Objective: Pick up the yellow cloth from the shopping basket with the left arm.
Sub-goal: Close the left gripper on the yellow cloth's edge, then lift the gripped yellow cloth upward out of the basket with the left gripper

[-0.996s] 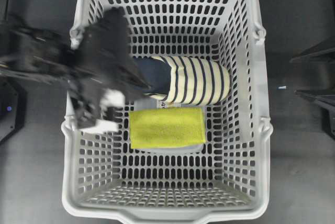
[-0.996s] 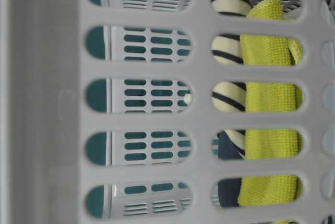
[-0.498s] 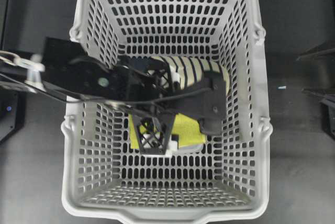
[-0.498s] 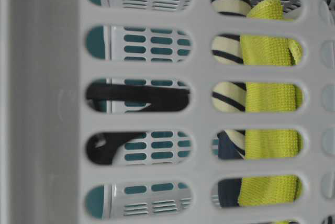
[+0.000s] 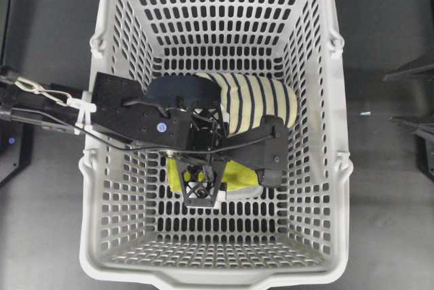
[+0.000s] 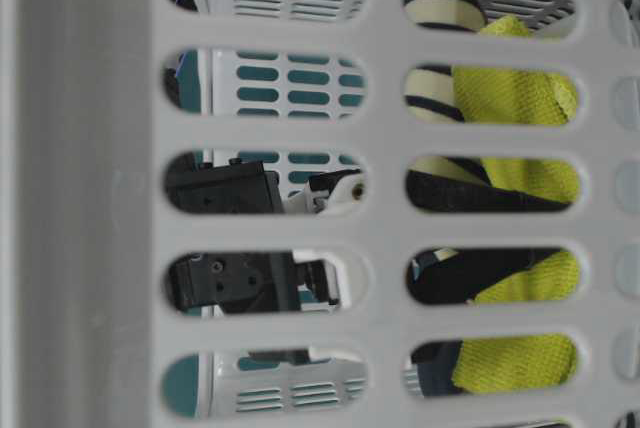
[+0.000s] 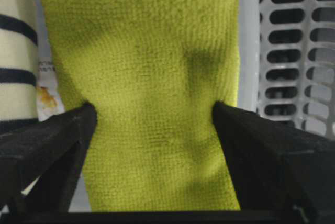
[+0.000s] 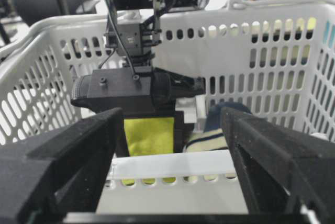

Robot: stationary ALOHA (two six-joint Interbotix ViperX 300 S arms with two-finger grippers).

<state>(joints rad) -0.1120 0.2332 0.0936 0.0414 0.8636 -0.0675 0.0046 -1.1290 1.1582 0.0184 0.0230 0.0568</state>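
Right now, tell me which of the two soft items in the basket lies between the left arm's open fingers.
The yellow cloth: plain yellow-green microfibre, framed on both sides by the left fingers. The striped slipper lies beside it, outside them.

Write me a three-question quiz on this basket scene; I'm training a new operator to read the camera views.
1. True or false: the left gripper is clamped shut on the yellow cloth.
2. What lies beside the cloth in the shopping basket: A) striped slipper, B) sponge, C) bottle?
3. Which gripper stays outside the basket?

Key
1. False: the fingers stand open on either side of the cloth.
2. A, the striped slipper.
3. The right gripper, open, facing the basket.
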